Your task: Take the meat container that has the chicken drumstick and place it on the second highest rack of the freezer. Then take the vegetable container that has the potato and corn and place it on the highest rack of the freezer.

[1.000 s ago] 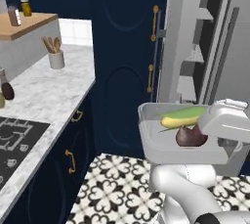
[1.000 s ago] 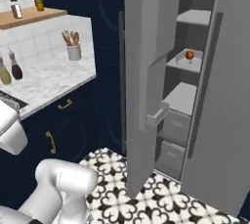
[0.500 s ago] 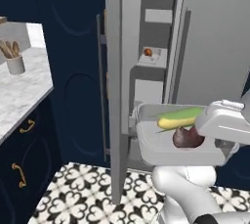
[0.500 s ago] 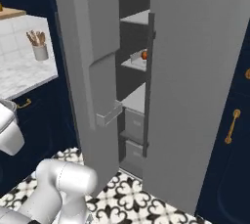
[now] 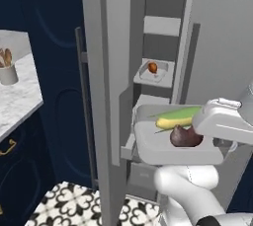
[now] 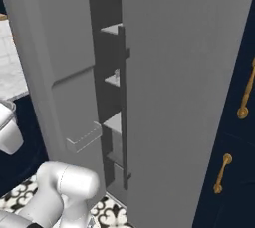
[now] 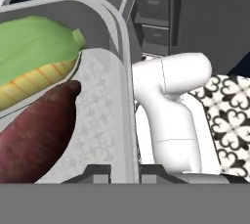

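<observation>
The tool (image 7: 124,171) pinches the vegetable container (image 5: 163,146) rim (hand view), apparently facing the freezer (image 5: 207,47).

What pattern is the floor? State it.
Black-and-white ornamental tiles on the floor, clearest in the left base view.

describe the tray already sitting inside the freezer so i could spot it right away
Find the tall grey freezer with its door swung open. On a shelf inside sits the meat container, a shallow pale tray. It holds one orange-brown chicken drumstick, not the corn and potato tray carried in front.
</observation>
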Controlling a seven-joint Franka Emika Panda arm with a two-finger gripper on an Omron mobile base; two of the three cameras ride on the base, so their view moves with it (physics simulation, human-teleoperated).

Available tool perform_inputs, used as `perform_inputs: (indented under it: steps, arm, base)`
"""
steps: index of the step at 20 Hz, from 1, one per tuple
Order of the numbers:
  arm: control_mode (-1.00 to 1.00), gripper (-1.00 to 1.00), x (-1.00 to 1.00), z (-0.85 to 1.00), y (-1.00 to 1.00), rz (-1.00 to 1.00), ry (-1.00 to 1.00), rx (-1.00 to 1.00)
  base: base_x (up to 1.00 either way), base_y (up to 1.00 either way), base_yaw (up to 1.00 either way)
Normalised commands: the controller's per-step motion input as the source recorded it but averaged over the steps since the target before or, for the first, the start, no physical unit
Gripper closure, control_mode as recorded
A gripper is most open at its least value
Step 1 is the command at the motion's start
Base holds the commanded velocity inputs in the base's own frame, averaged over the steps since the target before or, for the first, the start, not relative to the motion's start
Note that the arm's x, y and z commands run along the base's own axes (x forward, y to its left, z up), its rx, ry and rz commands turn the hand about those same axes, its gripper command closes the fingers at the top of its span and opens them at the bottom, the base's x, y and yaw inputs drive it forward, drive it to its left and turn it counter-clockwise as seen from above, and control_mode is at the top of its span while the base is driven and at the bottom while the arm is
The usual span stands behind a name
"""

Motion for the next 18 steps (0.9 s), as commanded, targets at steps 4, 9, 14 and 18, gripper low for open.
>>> perform_inputs:
  steps: [4, 9, 14, 18]
  arm:
    - [1.00, 1.00, 0.00, 0.00, 0.00, 0.00, 0.00, 0.00]
    - [1.00, 1.00, 0.00, 0.00, 0.00, 0.00, 0.00, 0.00]
    - [1.00, 1.00, 0.00, 0.00, 0.00, 0.00, 0.00, 0.00]
    - [-1.00, 1.00, -0.08, 0.10, 0.00, 0.01, 0.00, 0.07]
  base:
    - [0.35, -0.46, 0.35]
    - [0.81, -0.47, 0.24]
    - [0.90, -0.28, 0.13]
    - [0.16, 0.00, 0.06]
